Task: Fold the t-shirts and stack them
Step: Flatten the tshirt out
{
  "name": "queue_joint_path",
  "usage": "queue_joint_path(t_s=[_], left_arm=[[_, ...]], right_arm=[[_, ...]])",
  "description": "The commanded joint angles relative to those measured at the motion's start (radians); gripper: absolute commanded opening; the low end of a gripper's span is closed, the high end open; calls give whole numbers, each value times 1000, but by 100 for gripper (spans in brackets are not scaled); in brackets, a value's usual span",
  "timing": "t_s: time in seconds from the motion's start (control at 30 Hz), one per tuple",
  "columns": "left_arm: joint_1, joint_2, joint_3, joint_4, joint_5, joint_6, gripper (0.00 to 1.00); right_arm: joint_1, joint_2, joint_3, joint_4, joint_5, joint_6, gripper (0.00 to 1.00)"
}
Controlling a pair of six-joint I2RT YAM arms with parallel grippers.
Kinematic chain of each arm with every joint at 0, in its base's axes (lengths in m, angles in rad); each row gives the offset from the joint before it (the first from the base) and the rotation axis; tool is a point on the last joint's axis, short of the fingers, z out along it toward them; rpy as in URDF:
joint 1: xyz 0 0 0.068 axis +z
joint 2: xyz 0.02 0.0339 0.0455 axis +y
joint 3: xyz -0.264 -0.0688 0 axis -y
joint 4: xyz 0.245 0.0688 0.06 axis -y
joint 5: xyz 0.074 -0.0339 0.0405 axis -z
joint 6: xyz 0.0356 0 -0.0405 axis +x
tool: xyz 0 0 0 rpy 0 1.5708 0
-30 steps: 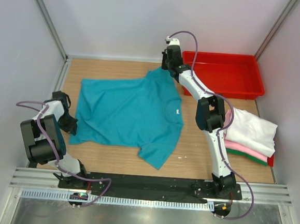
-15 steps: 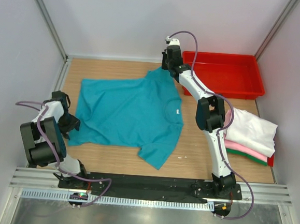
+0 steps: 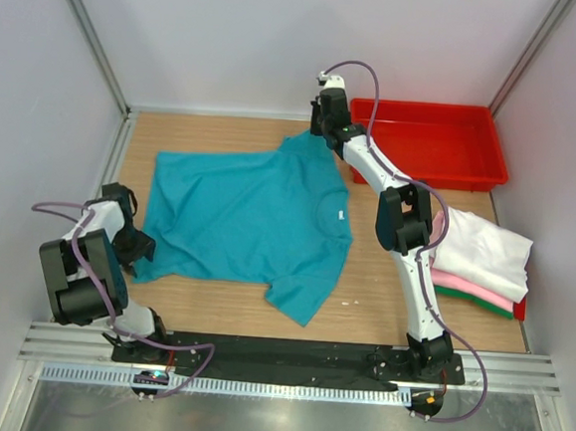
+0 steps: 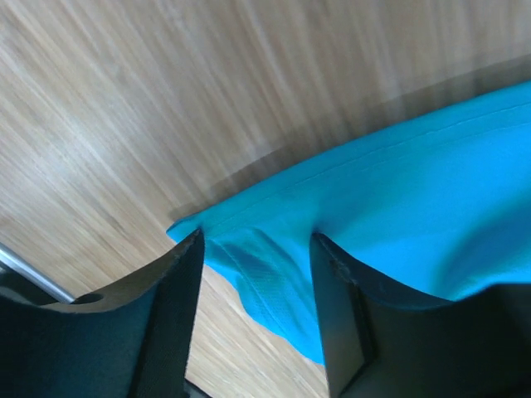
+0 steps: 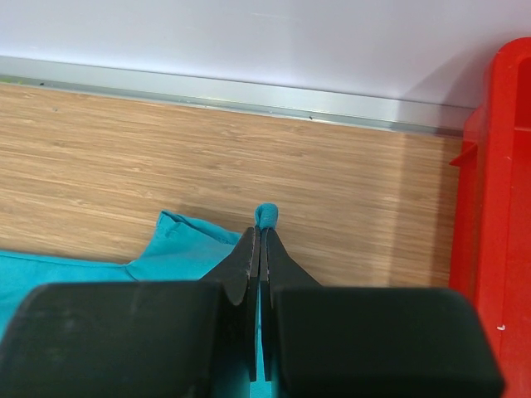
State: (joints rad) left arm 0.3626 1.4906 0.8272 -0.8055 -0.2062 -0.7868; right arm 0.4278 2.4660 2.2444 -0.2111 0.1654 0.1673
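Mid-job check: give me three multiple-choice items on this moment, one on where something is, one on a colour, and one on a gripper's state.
1. Where is the folded stack?
A. At the right edge of the table, nearer than the red tray
B. Inside the red tray
C. Held in the air

2. What colour is the top shirt of the stack?
A. Green
B. Pink
C. White

3. What is the state of the right gripper?
A. Open over the red tray
B. Shut on the far edge of the teal t-shirt
C. Shut on nothing

Answers:
1. A: the top view shows the stack outside the tray, which lies beyond it.
2. C: white lies over pink and green layers.
3. B: the right wrist view shows the jaws pressed together with teal cloth pinched at their tips.
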Motion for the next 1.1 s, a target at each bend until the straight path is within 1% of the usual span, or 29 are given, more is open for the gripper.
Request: queue_joint_path(t_s=[0.0, 0.07, 0.1, 0.17, 0.2, 0.23, 0.27, 0.3, 0.43, 0.53, 0.67, 0.8, 0.87, 0.9, 1.07], left_arm=[[6, -33, -20, -12, -24, -51, 54], [6, -29, -23, -12, -33, -60, 50], [6, -26, -25, -17, -53, -74, 45], [7, -27, -31, -18, -70, -86, 37], [7, -30, -37, -20, -82, -97, 26], [6, -38, -51, -18, -87, -115, 18], [7, -42, -62, -17, -94, -130, 7], [6, -47, -71, -15, -102, -146, 0], [7, -70, -122, 3, -94, -209, 0], [7, -92, -128, 6, -107, -219, 0], [32, -202, -82, -3, -133, -168, 0], [59, -260, -22, -73, -186, -124, 0], [62, -273, -37, -81, -190, -134, 0], [64, -294, -51, -83, -184, -162, 0], [75, -339, -154, -89, -159, -216, 0]], right_arm=[[0, -29, -3, 29, 6, -6, 1], [-1, -30, -5, 30, 5, -8, 1], [-1, -30, -5, 29, 8, -8, 1], [-3, -33, -8, 29, 8, -9, 1], [-3, -36, -9, 27, 6, -8, 1], [-3, -36, -11, 26, 8, -8, 1], [-4, -38, -9, 27, 9, -9, 1], [-6, -36, -11, 26, 10, -8, 1], [-9, -44, -11, 26, 5, -2, 1], [-12, -50, -9, 26, 2, 3, 1], [-15, -58, -11, 18, 6, 4, 1], [-15, -61, -12, 15, 10, 9, 1], [-15, -59, -11, 13, 6, 15, 1], [-15, -61, -12, 10, 2, 18, 1], [-15, -64, -19, 3, 0, 14, 1]])
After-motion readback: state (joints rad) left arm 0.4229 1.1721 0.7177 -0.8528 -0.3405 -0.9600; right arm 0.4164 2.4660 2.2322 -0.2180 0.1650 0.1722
